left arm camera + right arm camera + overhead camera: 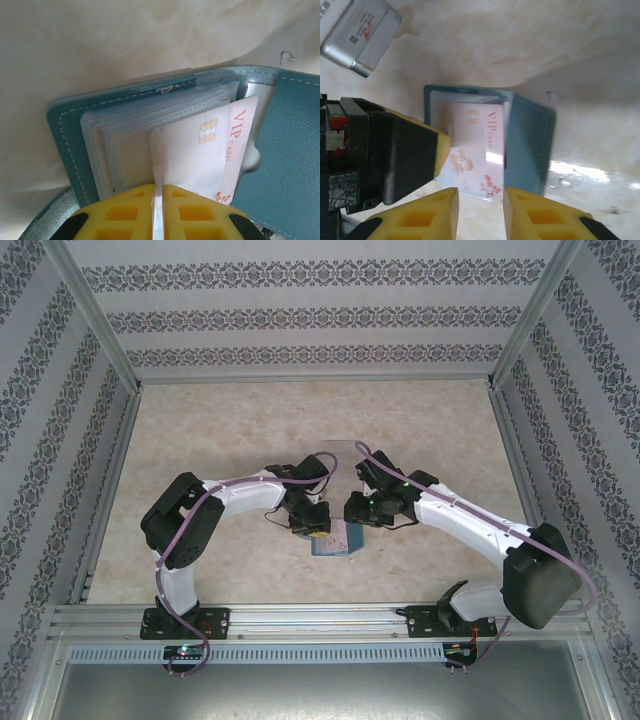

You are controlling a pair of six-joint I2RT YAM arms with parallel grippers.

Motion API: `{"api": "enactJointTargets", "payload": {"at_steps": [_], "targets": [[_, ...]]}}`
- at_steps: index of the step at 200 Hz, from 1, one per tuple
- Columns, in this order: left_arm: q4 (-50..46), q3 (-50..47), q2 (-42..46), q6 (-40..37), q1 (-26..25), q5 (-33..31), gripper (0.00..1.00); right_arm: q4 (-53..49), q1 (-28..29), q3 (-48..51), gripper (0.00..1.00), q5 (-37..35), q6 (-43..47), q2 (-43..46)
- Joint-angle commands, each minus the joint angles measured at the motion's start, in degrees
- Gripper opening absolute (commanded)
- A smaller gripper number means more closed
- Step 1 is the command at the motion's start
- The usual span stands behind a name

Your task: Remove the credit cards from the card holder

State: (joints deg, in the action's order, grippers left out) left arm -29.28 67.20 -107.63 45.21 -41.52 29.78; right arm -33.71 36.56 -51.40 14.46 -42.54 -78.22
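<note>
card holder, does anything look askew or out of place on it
Yes: a white VIP card sticks partly out of the clear sleeves of the open card holder, tilted rather than square to them. The left gripper is shut on its edge, which explains the tilt. No damage shows.

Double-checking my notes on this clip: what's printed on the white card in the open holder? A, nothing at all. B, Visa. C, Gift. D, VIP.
D: the red letters on the card in the holder read VIP, next to a gold chip.
</note>
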Motion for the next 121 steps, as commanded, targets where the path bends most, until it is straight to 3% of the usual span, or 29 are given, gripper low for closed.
{"api": "enactJointTargets", "payload": {"at_steps": [1, 80, 121], "targets": [[-0.69, -1.20, 1.22, -0.51, 0.25, -0.53, 0.12, 7.34, -1.11, 3.35, 0.28, 8.09, -3.89, -0.94], [-1.34, -1.06, 1.07, -0.87, 0.36, -1.22, 0.11, 10.50, -6.12, 9.61, 0.26, 10.52, -0.51, -5.47], [-1.39, -0.94, 0.76, -0.91, 0.38, -1.22, 0.11, 19.62, -7.27, 13.26, 0.27, 15.04, -0.39, -7.14]]}}
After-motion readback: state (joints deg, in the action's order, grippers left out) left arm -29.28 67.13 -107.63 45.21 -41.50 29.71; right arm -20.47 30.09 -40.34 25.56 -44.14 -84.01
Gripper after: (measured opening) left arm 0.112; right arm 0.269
